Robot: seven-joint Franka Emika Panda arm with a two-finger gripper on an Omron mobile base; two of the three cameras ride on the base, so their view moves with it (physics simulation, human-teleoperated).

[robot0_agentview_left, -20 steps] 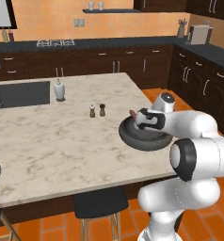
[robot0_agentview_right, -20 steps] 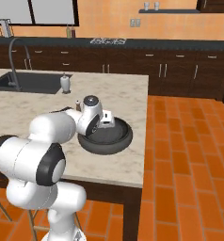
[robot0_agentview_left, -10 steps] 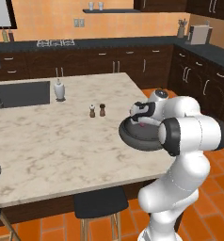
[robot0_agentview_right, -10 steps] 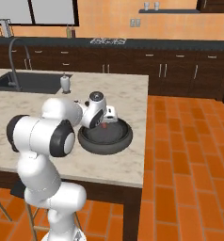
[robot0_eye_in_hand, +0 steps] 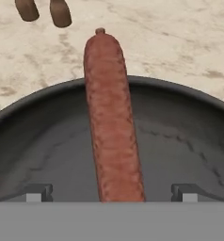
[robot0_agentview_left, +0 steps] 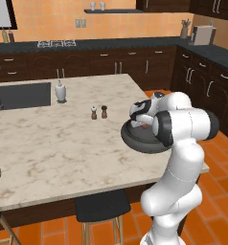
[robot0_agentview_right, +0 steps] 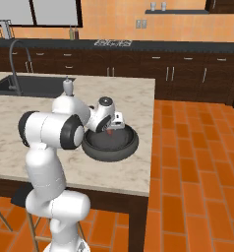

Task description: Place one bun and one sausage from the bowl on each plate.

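Dark bowl [robot0_eye_in_hand: 180, 136] on marble counter [robot0_agentview_left: 49, 139], sausage [robot0_eye_in_hand: 111, 117] leaning over its rim, fingers [robot0_eye_in_hand: 111, 192] spread wide around sausage

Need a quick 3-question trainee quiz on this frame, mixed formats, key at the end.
1. True or false: the end effector has its fingers apart on either side of the sausage.
2. Multiple choice: where does the bowl sit on the island counter? A) beside the sink B) near the corner closest to the robot C) at the middle
3. Fill in: in the hand view, the sausage lies in the bowl with its far end past the ____.

Key: 1 true; 2 B; 3 rim
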